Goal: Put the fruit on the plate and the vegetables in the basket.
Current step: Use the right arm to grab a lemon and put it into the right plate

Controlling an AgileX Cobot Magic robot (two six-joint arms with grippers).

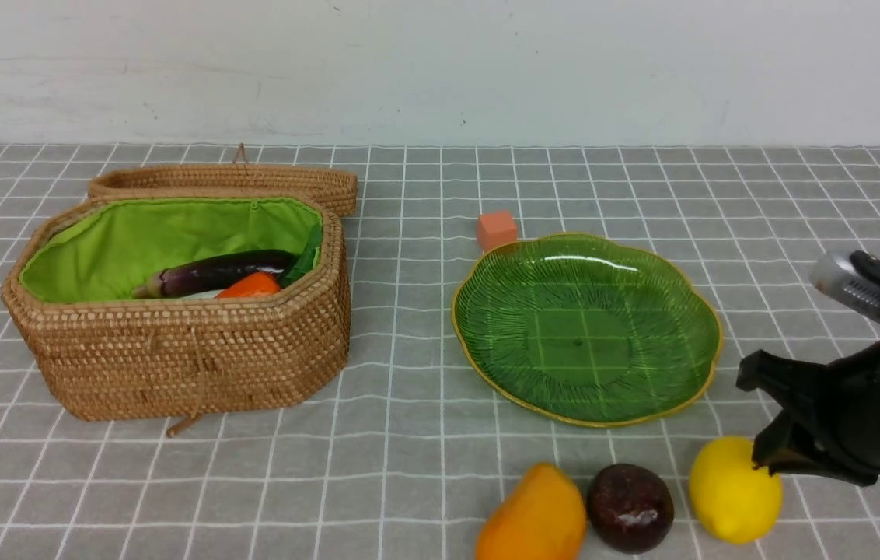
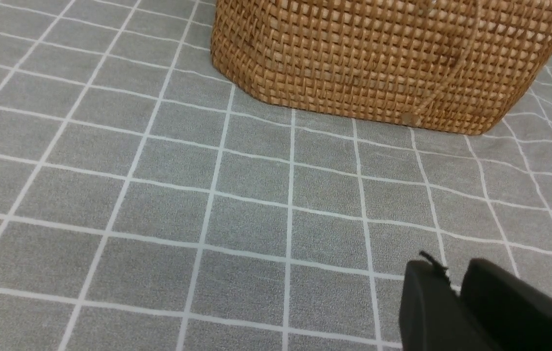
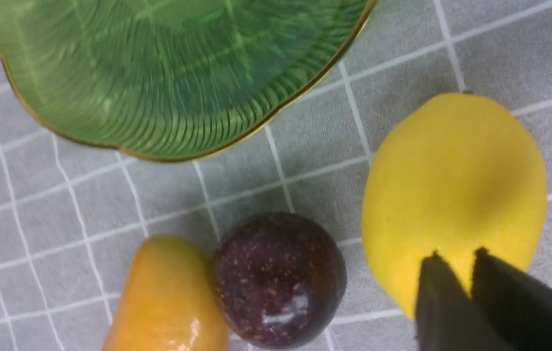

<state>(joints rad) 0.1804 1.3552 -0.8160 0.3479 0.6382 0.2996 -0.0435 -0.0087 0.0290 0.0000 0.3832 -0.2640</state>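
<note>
The jaws of the left gripper (image 2: 454, 280) are almost pressed together and carry nothing. It hangs low over the grey checked tablecloth (image 1: 409, 435) near the basket's front wall, I think only parked aside. The jaws of the right gripper (image 3: 459, 263) show a thin slit in the right wrist view, at one end of the lemon, but in the front view their outline looks forked, so I cannot tell if they pinch its skin or not. From the left, the basket (image 1: 176, 358) is stiff woven rattan, long and eight-sided, with soft bright green lining. Its lid (image 1: 222, 183) lies behind it, so the mouth is free. Inside lie the glossy purple eggplant (image 1: 214, 272) and the orange carrot (image 1: 249, 285); a white sliver beside them may be the radish, so the vegetables seem done. A small matte orange cube (image 1: 496, 229) sits just behind the plate (image 1: 588, 327), which is ribbed green glass with a scalloped gold rim and holds no fruit yet. In front of it, in a row, are the smooth mango (image 1: 533, 517), the shiny maroon fruit (image 1: 630, 507) close against it, and the yellow lemon (image 1: 731, 490), probably the first to go.
</note>
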